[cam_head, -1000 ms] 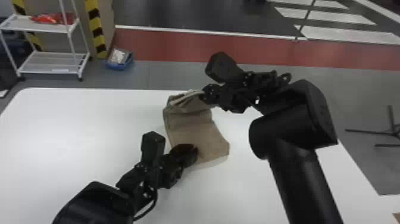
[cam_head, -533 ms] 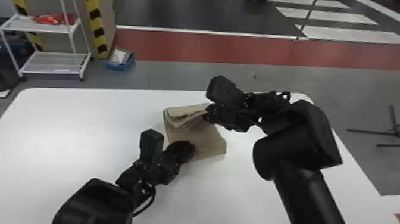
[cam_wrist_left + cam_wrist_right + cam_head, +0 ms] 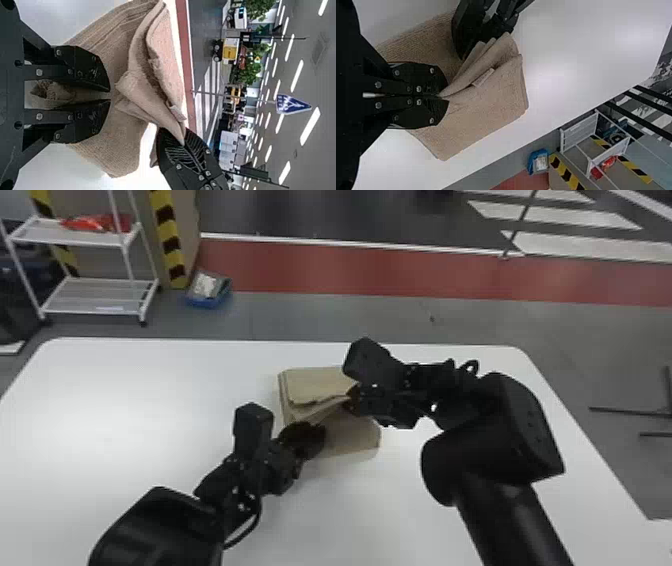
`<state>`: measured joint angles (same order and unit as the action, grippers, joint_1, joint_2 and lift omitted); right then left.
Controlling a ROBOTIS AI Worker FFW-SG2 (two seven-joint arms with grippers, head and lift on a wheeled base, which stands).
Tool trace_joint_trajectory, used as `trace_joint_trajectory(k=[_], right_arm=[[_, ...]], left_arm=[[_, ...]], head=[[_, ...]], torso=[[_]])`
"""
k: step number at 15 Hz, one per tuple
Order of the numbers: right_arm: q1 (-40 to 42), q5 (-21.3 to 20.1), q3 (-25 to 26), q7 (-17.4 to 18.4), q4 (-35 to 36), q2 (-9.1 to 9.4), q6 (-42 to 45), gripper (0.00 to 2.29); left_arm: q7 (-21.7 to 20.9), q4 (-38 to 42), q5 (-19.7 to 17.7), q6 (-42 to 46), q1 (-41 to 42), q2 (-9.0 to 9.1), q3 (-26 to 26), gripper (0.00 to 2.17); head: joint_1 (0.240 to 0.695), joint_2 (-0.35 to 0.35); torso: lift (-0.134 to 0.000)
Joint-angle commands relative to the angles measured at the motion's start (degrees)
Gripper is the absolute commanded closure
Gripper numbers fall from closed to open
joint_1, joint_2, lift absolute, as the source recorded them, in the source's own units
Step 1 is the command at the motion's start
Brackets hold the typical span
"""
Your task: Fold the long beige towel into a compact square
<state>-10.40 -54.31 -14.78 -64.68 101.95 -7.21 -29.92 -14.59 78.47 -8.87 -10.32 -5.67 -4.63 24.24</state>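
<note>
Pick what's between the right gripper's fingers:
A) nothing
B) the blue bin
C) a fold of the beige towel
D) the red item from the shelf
C: the right gripper has its fingers closed on a pinched fold of the beige towel, which fans out from their tips.

Here's the white counter (image 3: 125,415), rounded corners and all, on grey floor (image 3: 565,325). Ten o'clock: a white rack (image 3: 80,237) with red packets (image 3: 100,223), yellow-and-black striping (image 3: 170,240) and a blue bin (image 3: 209,301) beside it! A red floor band (image 3: 400,272) crosses twelve, crosswalk stripes (image 3: 555,215) at two. The left wrist view catches bright ceiling lights (image 3: 310,126) over a blue sign (image 3: 292,105).
</note>
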Motion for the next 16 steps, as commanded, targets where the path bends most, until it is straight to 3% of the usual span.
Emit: trace_joint_trajectory(k=[1, 9, 15, 16], right_arm=[[0.3, -0.01, -0.51, 0.43, -0.88, 0.09, -0.1, 1.64], [0.38, 0.34, 0.19, 1.83, -2.46, 0.18, -0.1, 1.64], [0.47, 0.6, 0.37, 2.19, -2.99, 0.88, -0.1, 1.64], [0.47, 0.6, 0.28, 2.19, -3.34, 1.23, -0.1, 1.5]], left_arm=[[0.0, 0.37, 0.0, -0.02, 0.13, -0.12, -0.07, 0.91], [1.41, 8.9, 0.88, 0.16, 4.35, -0.64, -2.62, 0.91], [1.76, 10.39, 1.14, 2.97, 6.02, -0.82, -6.92, 0.91], [2.46, 10.39, 1.05, 4.38, 6.02, -0.82, -7.19, 0.91]], head=[[0.695, -0.143], [0.695, -0.141], [0.695, -0.105], [0.695, -0.099]], torso=[[-0.118], [-0.118], [-0.118], [-0.118]])
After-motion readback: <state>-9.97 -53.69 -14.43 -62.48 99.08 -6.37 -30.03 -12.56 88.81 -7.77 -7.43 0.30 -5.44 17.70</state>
